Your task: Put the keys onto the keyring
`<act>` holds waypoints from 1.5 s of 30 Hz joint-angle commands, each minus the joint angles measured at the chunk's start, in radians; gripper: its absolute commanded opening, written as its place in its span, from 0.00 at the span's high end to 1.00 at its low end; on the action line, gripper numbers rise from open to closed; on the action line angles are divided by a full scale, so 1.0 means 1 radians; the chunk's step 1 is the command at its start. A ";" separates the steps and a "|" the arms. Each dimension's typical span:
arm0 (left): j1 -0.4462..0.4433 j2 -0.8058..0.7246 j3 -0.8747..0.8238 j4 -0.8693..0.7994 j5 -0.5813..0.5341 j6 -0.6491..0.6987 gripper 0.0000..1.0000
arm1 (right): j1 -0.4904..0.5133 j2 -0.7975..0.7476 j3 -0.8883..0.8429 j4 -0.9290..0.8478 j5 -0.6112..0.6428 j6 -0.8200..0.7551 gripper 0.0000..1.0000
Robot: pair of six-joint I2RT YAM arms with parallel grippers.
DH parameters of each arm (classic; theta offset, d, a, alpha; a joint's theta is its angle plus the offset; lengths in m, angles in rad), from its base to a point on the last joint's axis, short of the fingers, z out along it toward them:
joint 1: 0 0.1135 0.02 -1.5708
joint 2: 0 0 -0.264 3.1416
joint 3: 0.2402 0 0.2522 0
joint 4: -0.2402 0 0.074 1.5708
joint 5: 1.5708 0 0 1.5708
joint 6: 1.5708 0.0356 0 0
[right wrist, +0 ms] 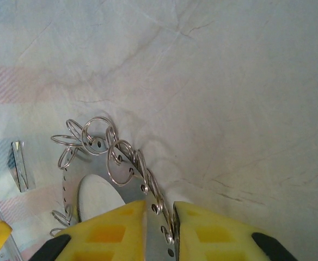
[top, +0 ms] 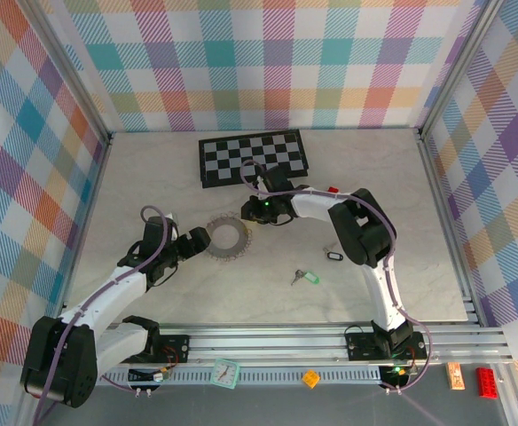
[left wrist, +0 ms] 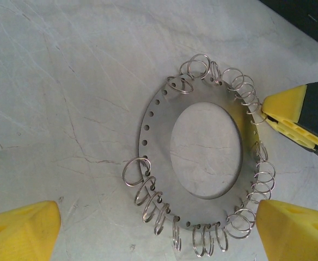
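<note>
Right wrist view: the wide flat grey metal keyring [right wrist: 127,191], its rim fringed with small wire loops, lies mid-way across the pale counter [right wrist: 246,81]. The right gripper [right wrist: 160,209] is closing on its rim; the left gripper [left wrist: 159,228] is spread.

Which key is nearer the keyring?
The green-headed key: it lies left of the black-headed key, closer to the keyring; the black one sits beside the right arm.

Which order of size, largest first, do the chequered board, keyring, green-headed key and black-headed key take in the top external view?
1. chequered board
2. keyring
3. green-headed key and black-headed key: both are tiny and look about alike, so I leave them unranked.
</note>
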 commanded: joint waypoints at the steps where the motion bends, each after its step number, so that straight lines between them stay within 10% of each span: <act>1: -0.009 -0.020 -0.011 -0.001 -0.012 -0.012 0.08 | 0.010 0.027 0.026 -0.029 -0.011 -0.014 0.82; 16: -0.010 -0.052 0.001 -0.025 -0.020 -0.012 0.08 | 0.014 -0.040 0.020 -0.077 0.009 -0.055 1.00; 31: -0.035 -0.386 -0.047 0.054 -0.121 0.171 0.11 | 0.015 -0.378 -0.045 -0.329 0.082 -0.497 1.00; 45: -0.047 -0.285 0.124 0.200 0.174 0.570 0.38 | 0.026 -0.630 -0.181 -0.253 -0.009 -0.849 1.00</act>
